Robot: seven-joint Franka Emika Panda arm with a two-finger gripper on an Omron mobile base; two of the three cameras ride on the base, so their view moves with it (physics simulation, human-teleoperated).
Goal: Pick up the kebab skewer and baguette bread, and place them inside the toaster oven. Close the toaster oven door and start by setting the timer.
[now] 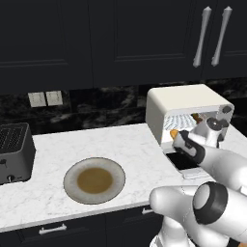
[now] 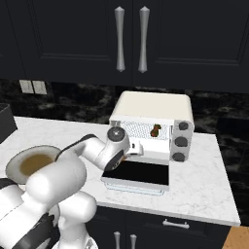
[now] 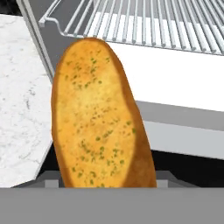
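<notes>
The baguette bread (image 3: 98, 118), a golden oval with green flecks, is held up close in the hand view, and my gripper (image 1: 176, 138) is shut on it. It hangs at the left front of the cream-white toaster oven (image 1: 181, 99), just outside the opening. The toaster oven door (image 2: 141, 173) lies folded down flat on the counter. On the wire rack (image 3: 153, 22) inside lies the kebab skewer (image 2: 155, 130), toward the right. My grey gripper shows across the bottom of the hand view.
A round plate (image 1: 70, 181) with a brown centre sits on the marble counter left of the oven. A dark grey slot toaster (image 1: 14, 152) stands at the far left. Three knobs (image 2: 181, 142) line the oven's right side. Dark cabinets hang above.
</notes>
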